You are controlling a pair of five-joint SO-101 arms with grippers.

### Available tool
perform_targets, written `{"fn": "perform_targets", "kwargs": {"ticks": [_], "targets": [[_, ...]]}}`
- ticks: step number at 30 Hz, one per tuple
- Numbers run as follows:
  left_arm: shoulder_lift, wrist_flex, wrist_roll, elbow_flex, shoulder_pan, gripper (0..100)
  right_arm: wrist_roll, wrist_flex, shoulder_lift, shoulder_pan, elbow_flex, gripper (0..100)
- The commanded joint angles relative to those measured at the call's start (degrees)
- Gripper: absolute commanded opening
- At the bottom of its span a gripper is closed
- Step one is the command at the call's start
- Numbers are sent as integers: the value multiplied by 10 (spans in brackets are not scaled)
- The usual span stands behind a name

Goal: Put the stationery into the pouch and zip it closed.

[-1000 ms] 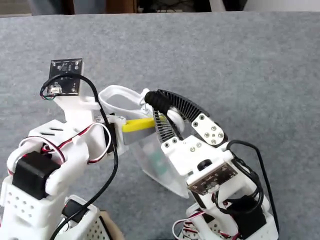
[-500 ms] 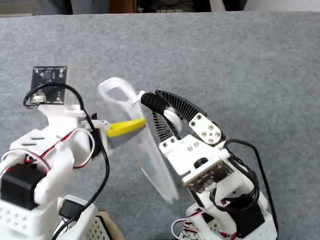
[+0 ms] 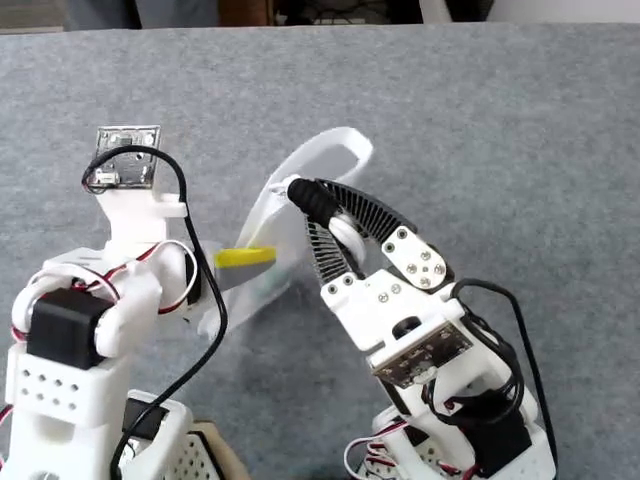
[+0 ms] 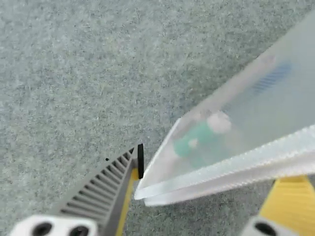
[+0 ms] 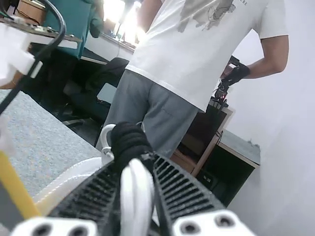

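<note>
— The pouch (image 4: 256,123) is looking like frosted, see-through plastic, smooth and faintly glossy.
— And the table (image 3: 500,120) is wearing rough, matt grey cloth, while the right gripper (image 3: 298,192) is showing ribbed black plastic.

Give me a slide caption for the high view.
Right claw holds the pouch by its black-wrapped cord, tilted over the table; left claw at its other end.

Flat, even overhead light on the table (image 3: 500,120), only soft shadows. Right wrist view is backlit, with a blown-out glare patch (image 5: 123,12) behind. The pouch (image 4: 256,123) catches a mild sheen.
</note>
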Motion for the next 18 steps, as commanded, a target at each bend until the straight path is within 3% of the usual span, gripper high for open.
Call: {"fn": "perform_targets", "kwargs": {"ticks": [1,18], "targets": [[-7,-23,-4,0,-9,411,-4,-18,-7,3,-38,12],[-1,-62,-4,-76,46,411,-5,-13,-7,1,-35,12]]}}
